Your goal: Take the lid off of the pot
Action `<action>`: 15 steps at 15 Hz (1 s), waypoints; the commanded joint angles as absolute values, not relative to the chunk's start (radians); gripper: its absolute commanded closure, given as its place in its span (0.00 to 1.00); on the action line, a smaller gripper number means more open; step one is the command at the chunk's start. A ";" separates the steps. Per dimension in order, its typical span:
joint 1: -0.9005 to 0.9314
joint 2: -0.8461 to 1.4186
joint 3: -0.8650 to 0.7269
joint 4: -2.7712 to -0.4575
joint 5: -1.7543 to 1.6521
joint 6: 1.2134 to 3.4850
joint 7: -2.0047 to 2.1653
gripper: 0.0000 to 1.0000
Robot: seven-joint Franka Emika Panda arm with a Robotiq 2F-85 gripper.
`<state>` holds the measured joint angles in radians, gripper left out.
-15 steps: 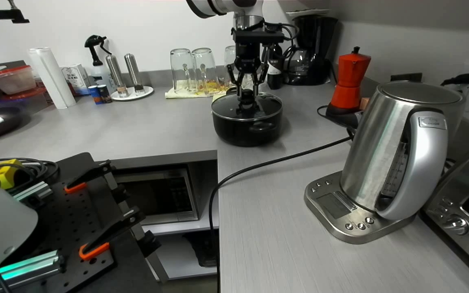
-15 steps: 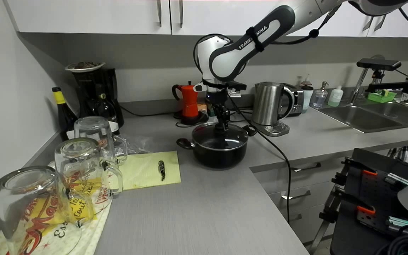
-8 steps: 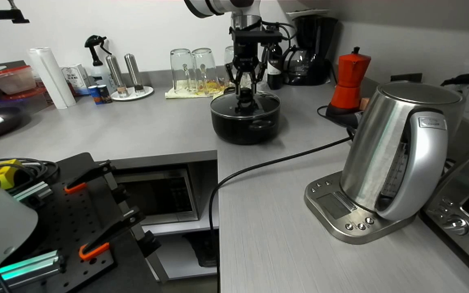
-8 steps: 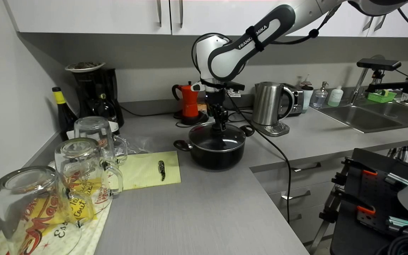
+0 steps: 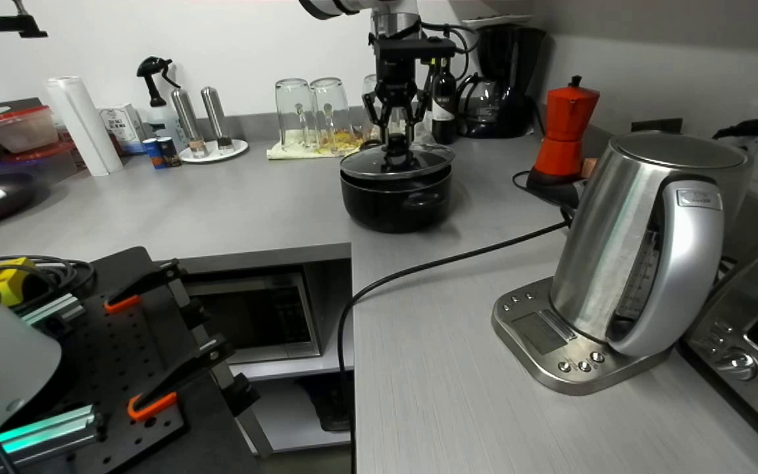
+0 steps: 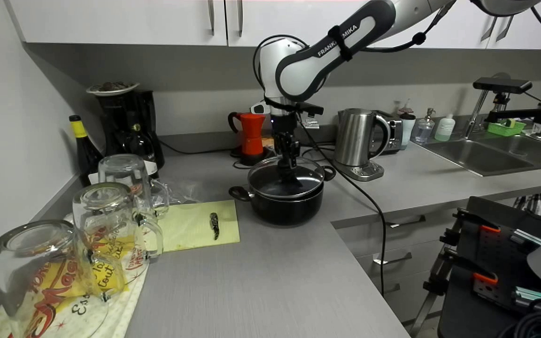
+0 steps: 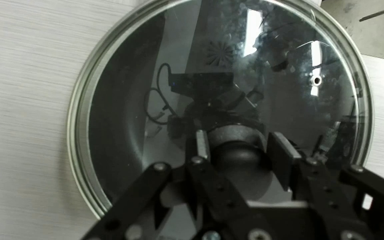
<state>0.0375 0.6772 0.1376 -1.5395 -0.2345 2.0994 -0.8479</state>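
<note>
The black pot (image 5: 395,210) stands on the grey counter and also shows in an exterior view (image 6: 287,210). The glass lid (image 5: 367,164) hangs a little above the pot's rim, with a narrow dark gap between them; it also shows raised in an exterior view (image 6: 266,182). In the wrist view the lid (image 7: 128,83) fills the middle and covers the pot. My gripper (image 5: 397,139) is directly above the lid, its fingers on both sides of the black knob (image 7: 237,155), shut on it. The gripper also shows in an exterior view (image 6: 288,163). The pot's inside shows dark through the glass.
A steel kettle (image 5: 616,250), a red moka pot (image 5: 563,125) and a black cable (image 5: 445,257) are near the pot. Upside-down glass mugs (image 6: 106,220) stand on a cloth, beside a yellow cloth (image 6: 190,230). A coffee maker (image 5: 507,79) and bottles (image 6: 85,150) are in the corner.
My gripper has risen with the lid, which has come up off the pot's rim. Before that, the pot and lid shifted slightly to the left together in both exterior views.
</note>
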 commanded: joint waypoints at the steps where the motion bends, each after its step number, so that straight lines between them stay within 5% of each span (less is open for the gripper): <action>1: 0.023 0.598 0.148 -1.598 -0.220 2.127 -0.885 0.77; 15: 0.057 0.436 0.158 -1.786 -0.253 2.182 -0.951 0.77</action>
<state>0.0435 0.5214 0.1516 -1.6884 -0.2343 2.1501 -0.9208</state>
